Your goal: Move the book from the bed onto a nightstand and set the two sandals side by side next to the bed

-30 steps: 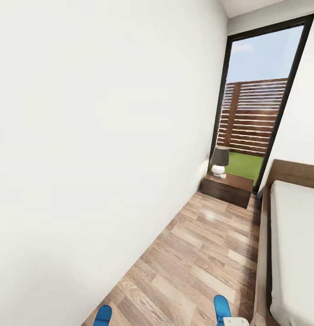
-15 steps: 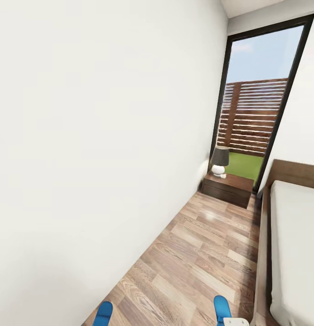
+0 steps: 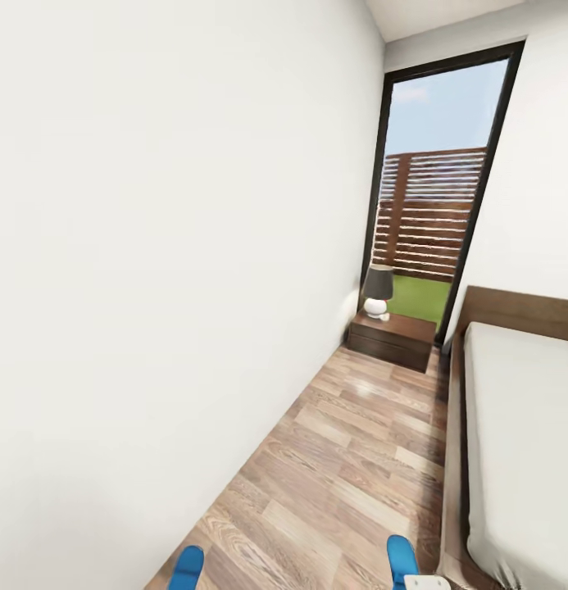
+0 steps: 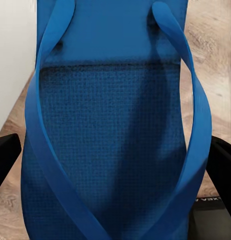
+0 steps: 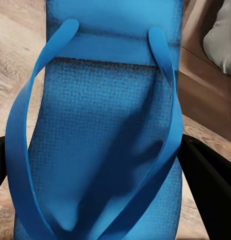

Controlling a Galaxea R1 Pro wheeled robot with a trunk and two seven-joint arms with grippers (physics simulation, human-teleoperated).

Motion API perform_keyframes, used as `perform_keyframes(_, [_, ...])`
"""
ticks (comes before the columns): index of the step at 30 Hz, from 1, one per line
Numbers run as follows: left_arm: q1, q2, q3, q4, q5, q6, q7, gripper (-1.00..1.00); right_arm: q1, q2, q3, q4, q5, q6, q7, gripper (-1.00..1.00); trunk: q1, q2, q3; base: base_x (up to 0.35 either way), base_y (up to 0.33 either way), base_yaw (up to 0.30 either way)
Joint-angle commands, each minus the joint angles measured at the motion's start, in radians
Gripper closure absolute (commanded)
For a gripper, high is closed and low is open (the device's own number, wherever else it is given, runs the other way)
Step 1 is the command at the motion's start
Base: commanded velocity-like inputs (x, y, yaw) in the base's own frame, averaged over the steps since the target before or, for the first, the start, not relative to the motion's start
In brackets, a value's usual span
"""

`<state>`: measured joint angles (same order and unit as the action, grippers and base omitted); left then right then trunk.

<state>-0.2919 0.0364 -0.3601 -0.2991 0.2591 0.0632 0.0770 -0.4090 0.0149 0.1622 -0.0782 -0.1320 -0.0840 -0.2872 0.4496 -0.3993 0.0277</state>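
Left pincer [image 4: 115, 165]: clenched on a blue sandal [image 4: 115, 125]. Its two black fingers [image 4: 5, 155] bear against the opposite edges of the sole, and the V-shaped strap runs up the sole between them. In the head view, the rounded tip of this sandal [image 3: 187, 567] shows at the lower edge, close to the white wall [image 3: 152, 287].

Right pincer [image 5: 115, 170]: clenched on the second blue sandal [image 5: 110, 130]. Black fingers [image 5: 210, 180] grip both sides of the sole, strap side facing the camera. In the head view, its tip [image 3: 402, 559] shows at the lower edge, near the bed frame. The two sandals are well apart from each other, both above the wood-plank floor [image 3: 349, 467].

Bed [image 3: 521, 434]: at the right of the head view, dark-brown frame and headboard, light-grey mattress. The visible part of the mattress carries no book.

Nightstand [image 3: 392, 338]: at the far end of the floor strip, between the wall and the bed's head end. A lamp [image 3: 377, 292] with a dark shade and a white base stands on its top.

Window [image 3: 435, 188]: tall, black-framed, behind the nightstand, showing a slatted brown fence and grass.
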Motion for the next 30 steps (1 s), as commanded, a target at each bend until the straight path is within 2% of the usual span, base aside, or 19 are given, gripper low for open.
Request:
perform_keyframes(1, [0.000,0.001,-0.008,-0.003,0.010,0.006,0.006,1.00,-0.001,0.000,0.008,0.001,-0.012,-0.005,-0.003,1.00,0.000,-0.001,0.000,0.000,0.000,-0.240])
perform_keyframes(30, [0.000,0.000,-0.009,-0.002,0.006,0.006,0.007,1.00,-0.001,0.000,0.008,0.002,-0.012,-0.005,-0.003,1.00,0.000,-0.001,0.030,0.000,0.000,-0.235])
